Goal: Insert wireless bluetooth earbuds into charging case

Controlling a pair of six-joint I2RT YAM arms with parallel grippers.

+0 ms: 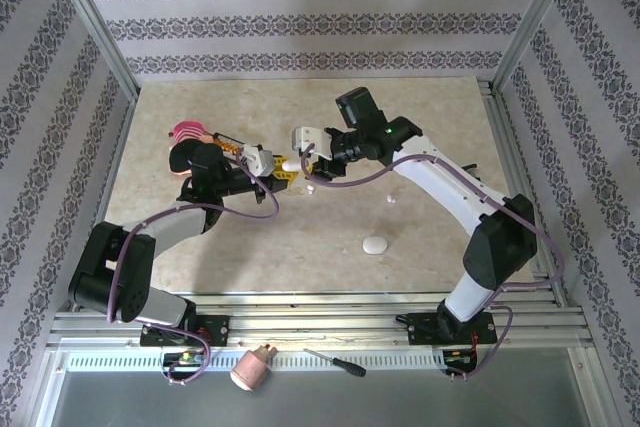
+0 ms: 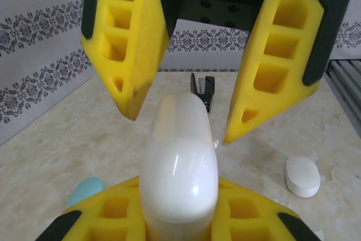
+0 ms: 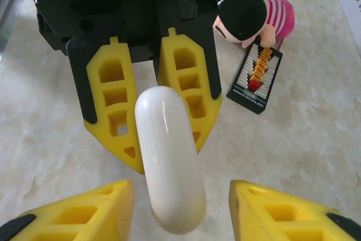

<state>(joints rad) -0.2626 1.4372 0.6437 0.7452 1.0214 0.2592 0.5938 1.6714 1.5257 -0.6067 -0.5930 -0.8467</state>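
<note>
A closed white pebble-shaped charging case [image 2: 177,162] is held above the table, with my left gripper [image 2: 179,189] shut on its lower end. In the right wrist view the same case [image 3: 168,162] sticks out toward the camera from between the left gripper's yellow fingers [image 3: 115,111]. My right gripper [image 3: 180,198] is open, its jaws standing wide on either side of the case's free end without touching it. From above, the two grippers [image 1: 270,162] [image 1: 312,161] meet nose to nose over mid-table. Two tiny white earbuds [image 1: 390,201] [image 1: 310,188] lie on the marble.
A second white case [image 1: 375,244] lies on the table toward the front. A pale blue case [image 2: 84,189] lies beyond my left gripper, toward the back. A pink-striped doll [image 3: 256,12] and a black board with white and orange connectors are behind it. A screwdriver [image 1: 335,362] lies off the front edge.
</note>
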